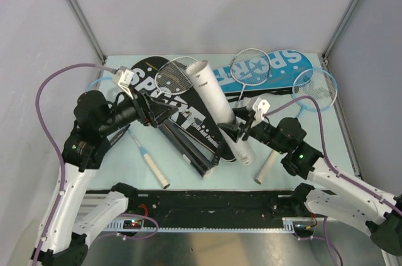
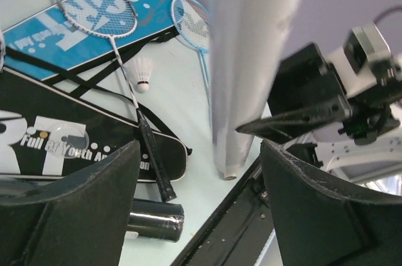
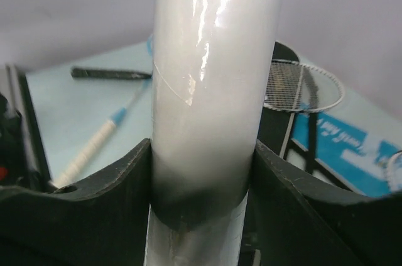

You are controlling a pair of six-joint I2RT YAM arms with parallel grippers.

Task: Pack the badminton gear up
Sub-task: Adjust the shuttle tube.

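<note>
My right gripper [image 1: 239,129] [image 3: 202,197] is shut on the long white tube [image 1: 217,105] [image 3: 207,77], which slants up off the table. To its left, my left gripper [image 1: 164,114] [image 2: 201,216] stands open with nothing between its fingers, over the black SPORT cover [image 1: 147,77] [image 2: 63,146]. The blue SPORT cover [image 1: 279,65] [image 2: 75,30] lies at the back with a silver racket [image 1: 250,66] [image 2: 94,8] on it. A white shuttlecock [image 2: 144,74] lies beside that racket's shaft. A black tube [image 1: 188,149] [image 2: 154,219] rests near the front.
A second silver racket [image 1: 176,74] lies on the black cover. Light-blue rackets lie at the right [image 1: 314,87] and the left [image 1: 141,149], the left one's white grip pointing to the front. The black base rail [image 1: 220,206] runs along the near edge. Walls close in three sides.
</note>
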